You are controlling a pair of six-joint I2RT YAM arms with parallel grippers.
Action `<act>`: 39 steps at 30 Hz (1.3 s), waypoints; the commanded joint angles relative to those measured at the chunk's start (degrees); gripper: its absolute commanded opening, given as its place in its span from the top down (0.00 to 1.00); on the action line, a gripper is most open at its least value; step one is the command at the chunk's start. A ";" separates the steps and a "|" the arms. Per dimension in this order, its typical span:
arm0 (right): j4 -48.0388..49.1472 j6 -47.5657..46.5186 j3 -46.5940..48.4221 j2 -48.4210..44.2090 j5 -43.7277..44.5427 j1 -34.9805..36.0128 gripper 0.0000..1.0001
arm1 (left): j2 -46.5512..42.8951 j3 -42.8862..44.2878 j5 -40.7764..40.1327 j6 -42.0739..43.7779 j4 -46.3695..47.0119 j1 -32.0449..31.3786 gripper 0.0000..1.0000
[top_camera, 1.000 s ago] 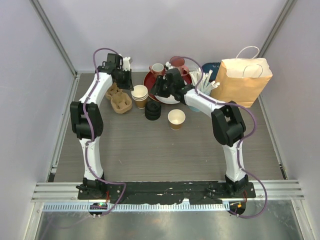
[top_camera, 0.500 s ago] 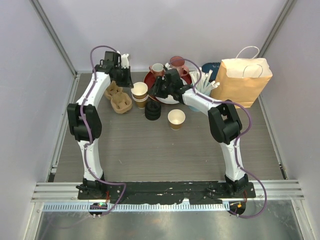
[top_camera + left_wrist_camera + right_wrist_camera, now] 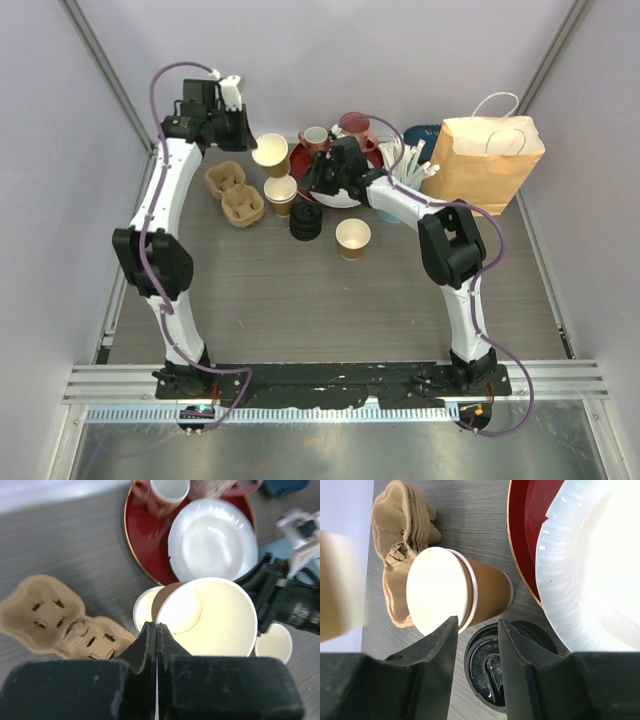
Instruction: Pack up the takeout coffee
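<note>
1. Two slim limbs, left arm (image 3: pixel 165 190) and right arm (image 3: pixel 467 320): glossy white shells behind each pincer, broken by chunky black joint housings.
2. Purple cables (image 3: pixel 153 100) looping out just behind each pincer, then hugging the white links down to the far end.
3. Black throughout at the right pincer (image 3: pixel 476 630): two blunt matte fingers (image 3: pixel 432 670), rounded at the edges, faintly grainy.
4. Same black at the left pincer (image 3: pixel 156 630), tapering to thin tips ahead of blocky, fuzzy-looking bodies.
5. Small white block (image 3: pixel 231 90) mounted directly behind the left pincer's black body.
6. Farthest from the pincers, squat black bases (image 3: pixel 185 378).
</note>
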 commanded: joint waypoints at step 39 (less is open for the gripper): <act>-7.07 -21.43 -17.88 -33.63 1.12 -2.20 0.52 | -15.21 -37.95 0.01 19.18 10.67 -11.63 1.00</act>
